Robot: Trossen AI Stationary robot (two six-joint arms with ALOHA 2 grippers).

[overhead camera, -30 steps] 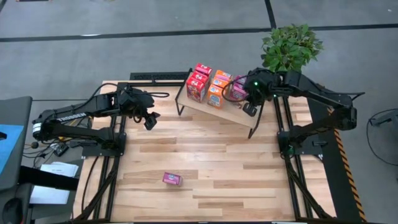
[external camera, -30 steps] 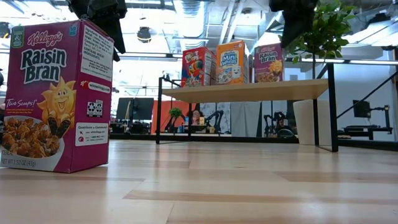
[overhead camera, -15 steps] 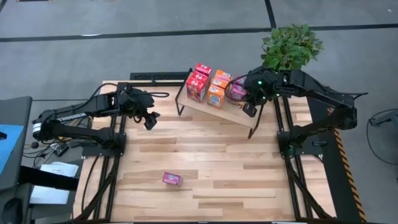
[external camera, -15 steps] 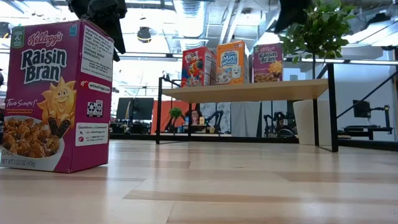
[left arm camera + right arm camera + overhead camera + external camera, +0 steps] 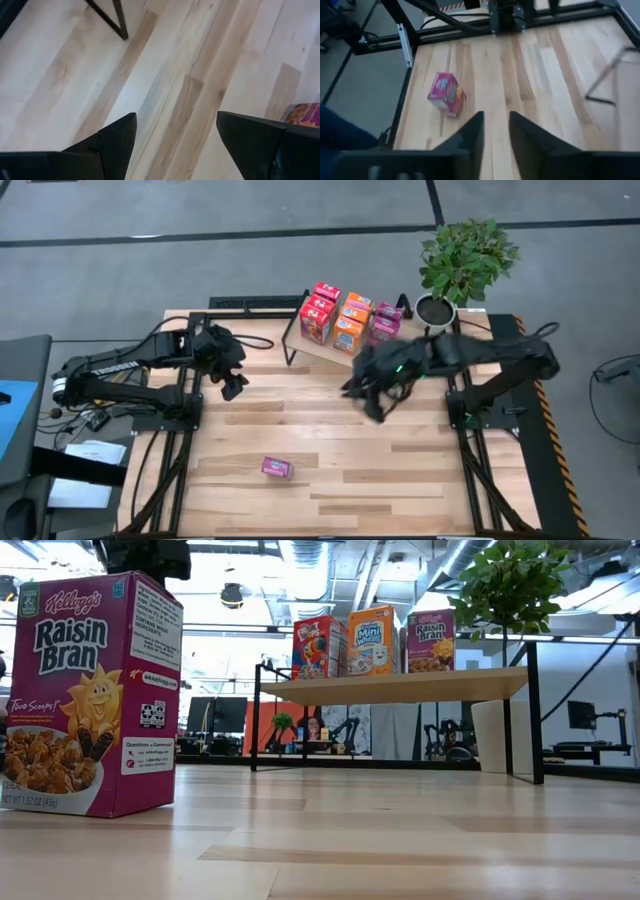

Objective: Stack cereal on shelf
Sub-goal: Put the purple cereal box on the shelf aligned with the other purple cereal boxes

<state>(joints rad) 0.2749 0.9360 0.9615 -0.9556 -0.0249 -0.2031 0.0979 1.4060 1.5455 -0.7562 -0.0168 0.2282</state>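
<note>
Several cereal boxes stand upright on the shelf (image 5: 345, 350) at the table's far side: red (image 5: 318, 315), orange (image 5: 350, 322) and magenta (image 5: 384, 323). One magenta Raisin Bran box (image 5: 277, 468) stands on its base on the table near the front edge, and it fills the left of the low view (image 5: 90, 700). My right gripper (image 5: 358, 398) hangs over the table in front of the shelf. It is open by a narrow gap (image 5: 496, 135), with nothing between its fingers. My left gripper (image 5: 235, 385) is wide open (image 5: 175, 140) above the far left of the table.
A potted plant (image 5: 465, 255) stands beside the shelf's right end. The shelf's thin black legs (image 5: 535, 710) reach down to the tabletop. Bare wooden tabletop (image 5: 400, 470) lies between the shelf and the loose box.
My right gripper has left the shelf's right end and swung fast toward the table's left and near side, turning as it went. It now hangs over the table's middle and is out of the low view. The boxes on the shelf have stayed in place.
</note>
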